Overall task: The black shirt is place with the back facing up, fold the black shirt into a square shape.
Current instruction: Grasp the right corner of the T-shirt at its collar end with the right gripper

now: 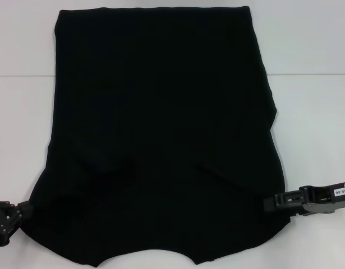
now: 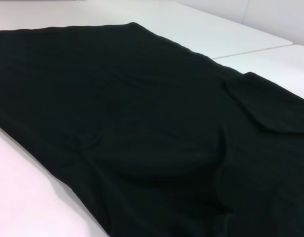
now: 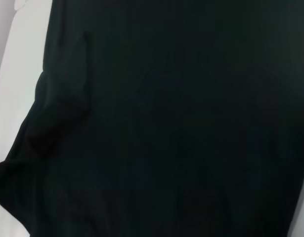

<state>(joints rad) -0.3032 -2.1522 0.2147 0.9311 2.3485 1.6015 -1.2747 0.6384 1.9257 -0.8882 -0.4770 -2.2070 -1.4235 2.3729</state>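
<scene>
The black shirt lies spread flat on the white table, plain side up, with no print showing. Its straight hem is at the far end and the curved neckline is at the near edge. Shallow creases run across its near half. My left gripper sits low at the shirt's near left edge, touching the fabric. My right gripper meets the near right edge from the side. In the wrist views the shirt fills nearly the whole picture, and neither gripper shows there.
White tabletop borders the shirt on the left, right and far sides. A seam between two table panels runs across the far part. A small flap of fabric sticks out on the shirt's right edge.
</scene>
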